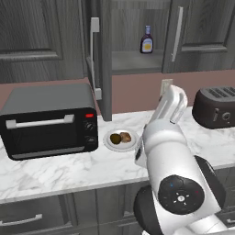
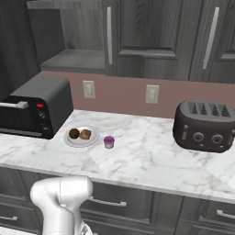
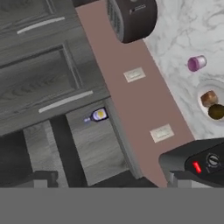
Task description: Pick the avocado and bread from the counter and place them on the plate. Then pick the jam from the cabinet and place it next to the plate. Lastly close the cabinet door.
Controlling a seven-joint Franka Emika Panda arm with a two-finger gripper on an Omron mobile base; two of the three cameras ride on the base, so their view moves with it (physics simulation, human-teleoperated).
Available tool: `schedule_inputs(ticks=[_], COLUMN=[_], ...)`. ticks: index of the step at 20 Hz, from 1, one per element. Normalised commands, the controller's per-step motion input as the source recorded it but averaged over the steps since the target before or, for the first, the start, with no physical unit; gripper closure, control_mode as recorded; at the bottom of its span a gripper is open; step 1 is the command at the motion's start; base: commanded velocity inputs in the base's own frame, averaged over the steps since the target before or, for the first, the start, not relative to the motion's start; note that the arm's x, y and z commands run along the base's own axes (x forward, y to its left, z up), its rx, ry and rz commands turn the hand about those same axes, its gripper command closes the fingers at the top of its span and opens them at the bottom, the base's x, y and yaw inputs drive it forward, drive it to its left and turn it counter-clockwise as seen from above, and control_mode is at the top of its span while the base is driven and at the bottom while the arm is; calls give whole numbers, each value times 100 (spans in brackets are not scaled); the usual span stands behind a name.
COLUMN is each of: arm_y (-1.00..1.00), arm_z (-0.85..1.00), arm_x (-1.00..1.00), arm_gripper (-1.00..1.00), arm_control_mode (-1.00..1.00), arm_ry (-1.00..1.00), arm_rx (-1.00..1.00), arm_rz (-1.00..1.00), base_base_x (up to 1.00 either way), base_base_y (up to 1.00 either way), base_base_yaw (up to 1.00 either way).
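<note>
Already avocado [image 2: 74, 133] and bread [image 2: 85, 134] on plate [image 2: 81, 143], jam [image 2: 109, 142] beside.

White table [image 2: 151, 151] with grey veins. Pink-purple jam [image 2: 109, 142]; pale plate [image 2: 73, 141]. Dark grey wood-grain cabinet door [image 1: 104, 59].

A black toaster oven [image 1: 48, 121] with a red light sat at the left of the surface, and a dark toaster [image 2: 205, 125] stood well to the right. A dark yellow-labelled bottle [image 1: 147, 40] stood upright on the shelf, above two wall outlets [image 2: 152, 93].
</note>
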Motion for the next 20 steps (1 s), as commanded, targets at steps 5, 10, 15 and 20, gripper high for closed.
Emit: schedule_inputs(ticks=[5,10,15,20], arm_y=[56,46,38,22], arm_z=[0,0,1,1], arm_x=[-2,-1,0,17], arm_gripper=[-100,-100,-100,-100], arm_control_mode=[-100,-100,-100,-100], arm_ry=[0,-1,-4,-2], arm_rx=[-17,-19,-17,-16], arm_rz=[0,0,0,0], base_base_x=[0,0,0,0], base_base_y=[0,0,0,0], base_base_yaw=[0,0,0,0])
